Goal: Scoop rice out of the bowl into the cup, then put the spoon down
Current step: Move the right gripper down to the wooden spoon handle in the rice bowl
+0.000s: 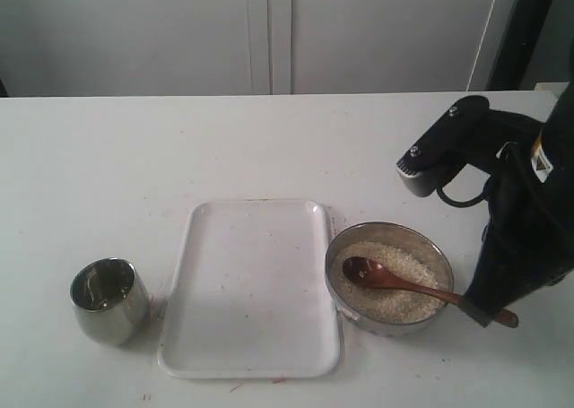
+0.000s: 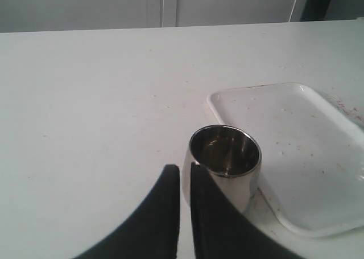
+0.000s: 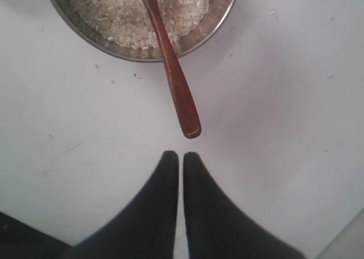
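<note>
**Right gripper** point(image 3: 177, 155): 2 black fingers pressed together, nothing between them. The tips sit just short of the free end of the spoon point(image 3: 170, 71) handle, apart from it, over the bare white table point(image 1: 134, 157). In the exterior view this gripper stands at the lower right of the frame, just beside the bowl point(image 1: 391, 226).

**Spoon:** the oval head lies on the rice point(image 1: 399, 257) inside the bowl. The handle crosses the steel rim and projects toward the lower right of the exterior frame.

**Left gripper** point(image 2: 181, 169): 2 fingers slightly open with a small gap between them, holding nothing, well clear of the cup point(image 2: 224, 156). Contact with its wall can be ruled out.

**Cup:** upright at the lower left of the exterior frame.

**Tray:** 1 white tray point(image 1: 251, 282) lies between cup and bowl, near both.
</note>
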You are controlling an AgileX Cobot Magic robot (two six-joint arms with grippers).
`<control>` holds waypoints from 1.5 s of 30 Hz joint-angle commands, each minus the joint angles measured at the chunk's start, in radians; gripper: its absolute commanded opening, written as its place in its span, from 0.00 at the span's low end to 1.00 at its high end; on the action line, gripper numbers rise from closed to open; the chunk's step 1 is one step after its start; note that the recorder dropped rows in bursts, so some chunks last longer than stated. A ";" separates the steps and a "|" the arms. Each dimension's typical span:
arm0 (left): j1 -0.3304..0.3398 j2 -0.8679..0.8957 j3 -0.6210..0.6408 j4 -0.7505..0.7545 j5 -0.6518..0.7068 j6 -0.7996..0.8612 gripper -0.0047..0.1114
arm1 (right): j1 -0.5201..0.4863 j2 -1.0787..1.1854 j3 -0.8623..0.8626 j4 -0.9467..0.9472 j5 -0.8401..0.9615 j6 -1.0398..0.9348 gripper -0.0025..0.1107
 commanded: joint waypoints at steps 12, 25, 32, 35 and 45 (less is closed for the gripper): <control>-0.007 0.001 -0.007 -0.008 -0.004 -0.001 0.16 | 0.005 0.002 0.147 -0.001 -0.179 -0.106 0.54; -0.007 0.001 -0.007 -0.008 -0.004 -0.001 0.16 | 0.005 0.044 0.154 -0.028 -0.235 -0.192 0.54; -0.007 0.001 -0.007 -0.008 -0.004 -0.001 0.16 | 0.005 0.086 0.154 -0.046 -0.240 -0.192 0.54; -0.007 0.001 -0.007 -0.008 -0.004 -0.001 0.16 | 0.005 0.110 0.154 -0.053 -0.240 -0.192 0.54; -0.007 0.001 -0.007 -0.008 -0.004 -0.001 0.16 | 0.005 0.155 0.154 -0.082 -0.248 -0.192 0.52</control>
